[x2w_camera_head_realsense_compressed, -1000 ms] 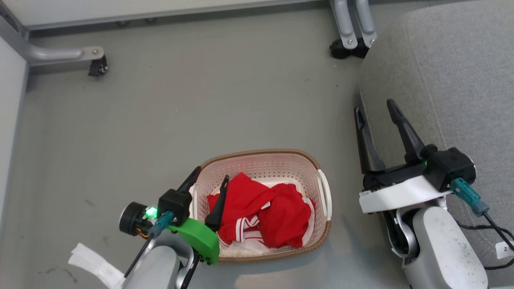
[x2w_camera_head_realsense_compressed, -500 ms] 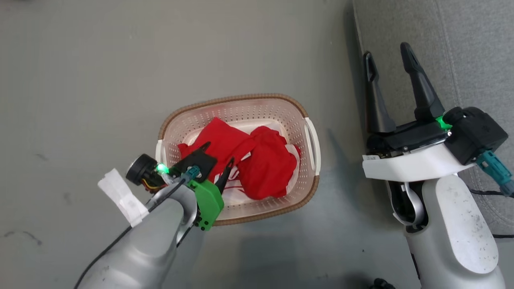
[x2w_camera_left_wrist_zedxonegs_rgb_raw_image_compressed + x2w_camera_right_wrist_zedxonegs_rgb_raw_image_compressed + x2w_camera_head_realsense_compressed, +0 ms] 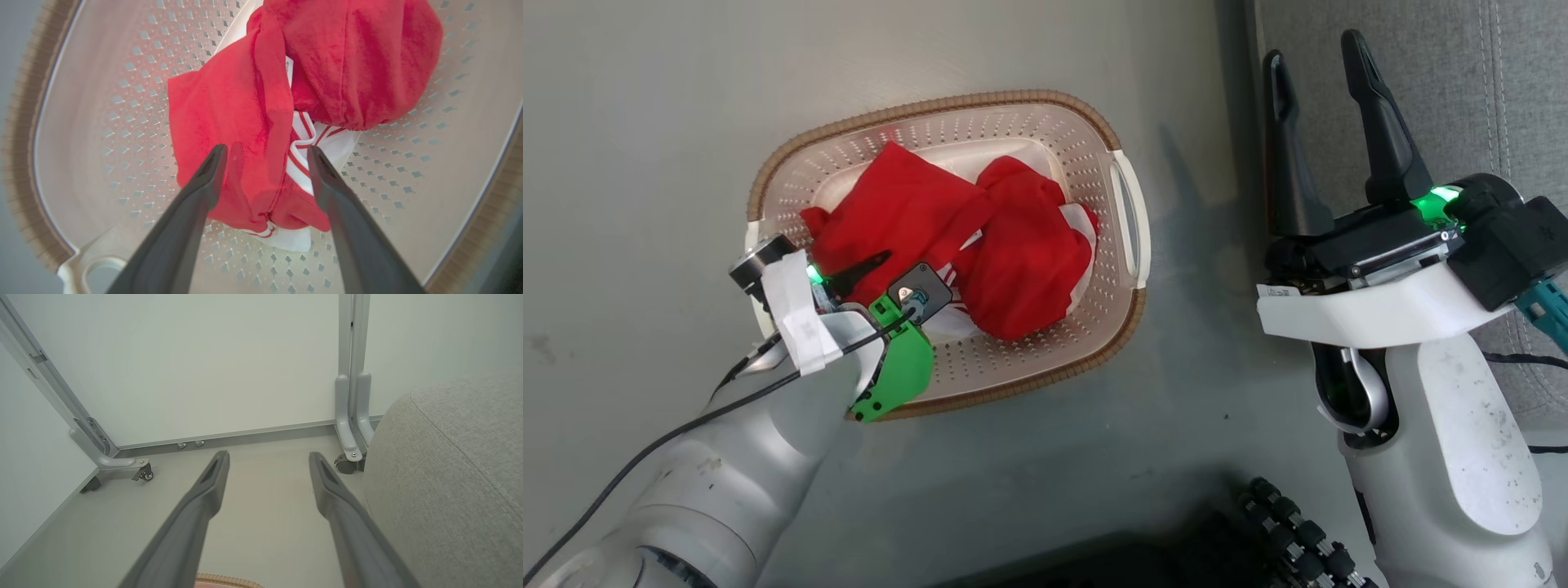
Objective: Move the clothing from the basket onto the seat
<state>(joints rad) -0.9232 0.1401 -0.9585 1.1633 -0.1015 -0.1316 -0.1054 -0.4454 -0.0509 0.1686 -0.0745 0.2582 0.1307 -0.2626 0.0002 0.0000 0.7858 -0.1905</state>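
The cream basket (image 3: 931, 106) stands on the grey floor with both red garments inside. The striped garment (image 3: 890, 204) lies on the left, and the plain red one with the gathered edge (image 3: 1021, 245) is bunched on the right. My left gripper (image 3: 886, 278) points down into the basket. In the left wrist view it (image 3: 266, 152) is open, its fingers straddling a fold of the striped garment (image 3: 229, 106), beside the plain one (image 3: 355, 53) and above the basket floor. My right gripper (image 3: 1315, 53) is open and holds nothing, at the edge of the grey seat (image 3: 1462, 82).
White wall panels on grey legs with casters (image 3: 347, 457) (image 3: 141, 471) stand beyond the right gripper (image 3: 268, 458), with the seat (image 3: 449, 477) to its right. A black ridged part (image 3: 1290, 531) sits at the bottom of the head view.
The head camera has tipped down and closer, shifting the whole picture. My left gripper has swung from the basket's near rim to point down over the striped garment. The right gripper stays open.
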